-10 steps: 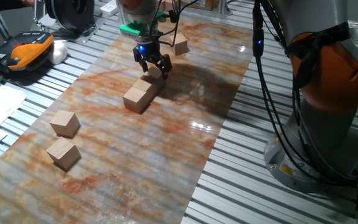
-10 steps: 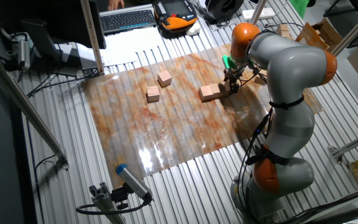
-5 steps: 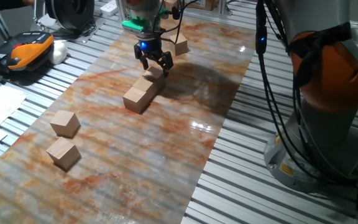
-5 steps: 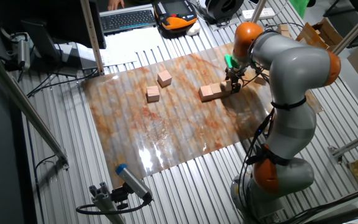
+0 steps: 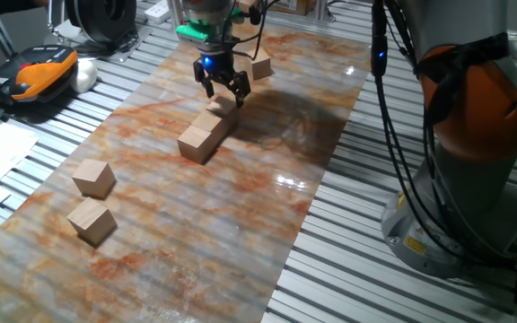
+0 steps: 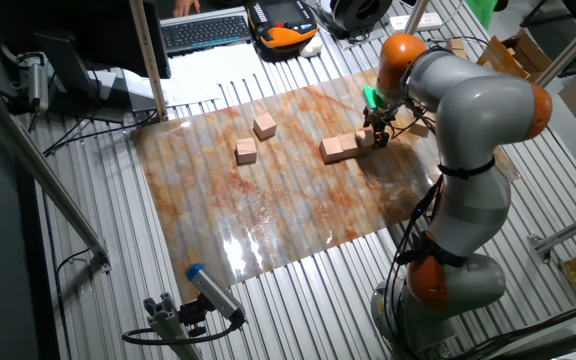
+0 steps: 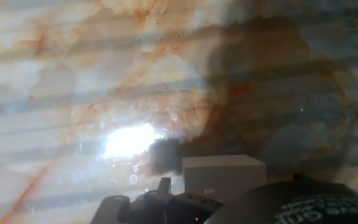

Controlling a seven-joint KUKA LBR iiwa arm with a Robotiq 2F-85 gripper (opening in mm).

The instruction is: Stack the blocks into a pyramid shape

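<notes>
Gripper: black two-finger gripper (image 5: pixel 223 90) with a blue light, hanging just above the far end of the block row; jaws spread, grasping nothing.
Row: 3 light tan wooden cubes (image 5: pixel 206 132) touching end to end on the marbled orange-and-cream mat (image 5: pixel 240 206), forming a base line.
Loose pair: 2 tan cubes (image 5: pixel 92 178) near the mat's near-left edge, well apart from the row.
Far cube: 1 tan cube (image 5: pixel 260 65) beyond the gripper.
Hand view: 1 pale cube top (image 7: pixel 222 174) at the bottom edge.
Containers: cardboard box (image 6: pixel 521 52) off the mat; contents cannot be told.
</notes>
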